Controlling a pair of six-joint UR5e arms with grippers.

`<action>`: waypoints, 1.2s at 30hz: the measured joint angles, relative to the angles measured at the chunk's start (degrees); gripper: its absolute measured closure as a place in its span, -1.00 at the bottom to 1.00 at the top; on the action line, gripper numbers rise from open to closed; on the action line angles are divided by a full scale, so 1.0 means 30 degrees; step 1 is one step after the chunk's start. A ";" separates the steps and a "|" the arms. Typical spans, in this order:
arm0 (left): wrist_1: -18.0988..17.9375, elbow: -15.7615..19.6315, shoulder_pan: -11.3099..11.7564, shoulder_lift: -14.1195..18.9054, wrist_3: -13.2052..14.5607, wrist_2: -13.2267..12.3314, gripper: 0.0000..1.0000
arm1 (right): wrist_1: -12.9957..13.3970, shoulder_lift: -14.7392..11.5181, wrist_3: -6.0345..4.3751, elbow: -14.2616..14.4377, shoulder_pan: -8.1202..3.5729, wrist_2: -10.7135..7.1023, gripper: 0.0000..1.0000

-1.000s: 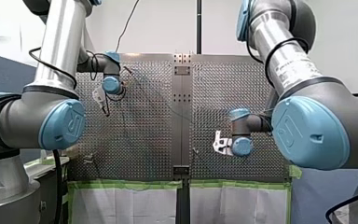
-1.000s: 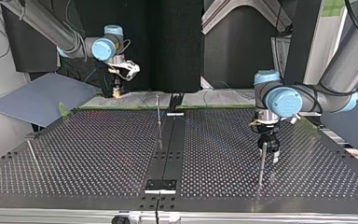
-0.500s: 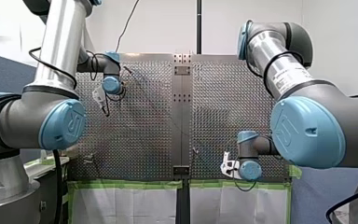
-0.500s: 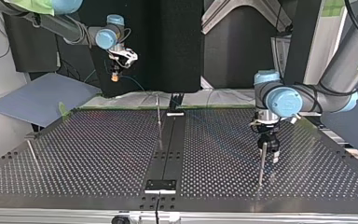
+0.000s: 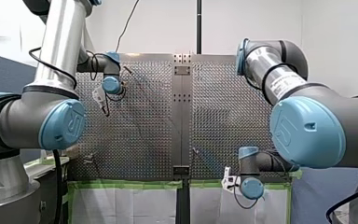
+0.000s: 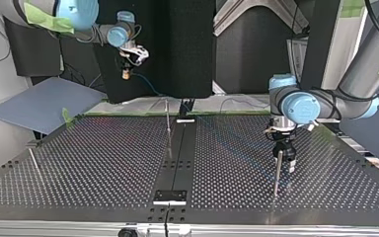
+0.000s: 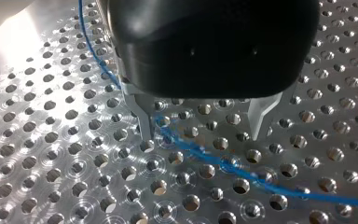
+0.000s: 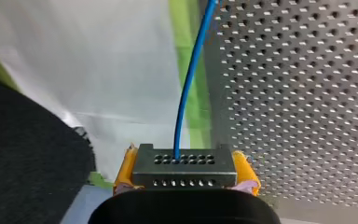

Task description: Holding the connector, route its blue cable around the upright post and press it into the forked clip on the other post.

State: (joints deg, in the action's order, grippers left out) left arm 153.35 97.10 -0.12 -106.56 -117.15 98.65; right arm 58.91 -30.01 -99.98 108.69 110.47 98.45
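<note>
In the right wrist view my right gripper [image 8: 184, 173] is shut on a grey connector [image 8: 184, 161] between yellow pads [image 8: 126, 169]. The blue cable [image 8: 189, 79] leaves the connector and runs ahead over the table's taped edge. The top view shows that gripper [image 6: 126, 73] lowered beyond the table's far edge, with the cable [image 6: 145, 85] trailing. My left gripper [image 7: 203, 135] stands open just above the plate, and the cable [image 7: 223, 163] lies between its metal fingers [image 7: 144, 122]. In the top view a thin post [image 6: 277, 173] stands just in front of my left gripper [image 6: 284, 159]. Another post [image 6: 168, 118] rises near the middle.
The perforated table [image 5: 140, 126] has a dark centre strip [image 6: 177, 158]. Green tape [image 8: 186, 70] edges it, with white sheeting [image 5: 121, 205] below in the front view. A third thin post [image 6: 32, 160] leans at the top view's left. A grey board [image 6: 39, 103] lies off the table there.
My right arm has carried the connector off the table's near edge in the front view, moving down and pulling the cable along. My left arm has stayed still.
</note>
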 joint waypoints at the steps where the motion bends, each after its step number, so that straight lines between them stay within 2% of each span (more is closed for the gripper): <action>1: 0.0001 0.0001 0.0000 -0.0001 0.0000 0.0000 -0.97 | 0.0009 0.0151 0.0008 -0.0011 0.0019 -0.0031 1.00; 7: 0.0008 0.0001 0.0000 0.0002 0.0000 0.0016 -0.97 | 0.0076 0.1125 0.0087 -0.0065 0.0136 -0.0398 1.00; 11: 0.0010 0.0000 -0.0001 0.0002 0.0000 0.0026 -0.97 | 0.0121 0.1459 0.0205 -0.0114 0.0217 -0.0478 1.00; 15: 0.0010 0.0001 -0.0003 0.0000 0.0000 0.0029 -0.97 | 0.0123 0.1513 0.0488 -0.0275 0.0248 -0.0438 1.00; 17: 0.0012 0.0000 -0.0004 0.0002 0.0000 0.0029 -0.97 | 0.0092 0.1467 0.0733 -0.0395 0.0254 -0.0428 1.00; 21: 0.0031 0.0001 -0.0003 0.0002 0.0000 0.0029 -0.97 | -0.0126 0.1106 0.1135 -0.0529 0.0268 -0.0491 1.00; 24: 0.0038 0.0001 -0.0004 0.0001 0.0000 0.0030 -0.97 | -0.0472 0.0699 0.1214 -0.0549 0.0302 -0.0561 1.00; 32: 0.0040 0.0000 -0.0011 0.0001 0.0000 0.0030 -0.97 | -0.1859 -0.0710 0.1086 -0.0533 0.0412 -0.0535 1.00; 36: 0.0040 0.0000 -0.0011 0.0002 0.0000 0.0029 -0.97 | -0.2265 -0.1326 0.1065 -0.0530 0.0442 -0.0471 1.00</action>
State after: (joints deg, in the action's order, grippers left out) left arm 153.47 97.10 -0.15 -106.56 -117.16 98.74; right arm 52.11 -33.99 -96.79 107.10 111.80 97.03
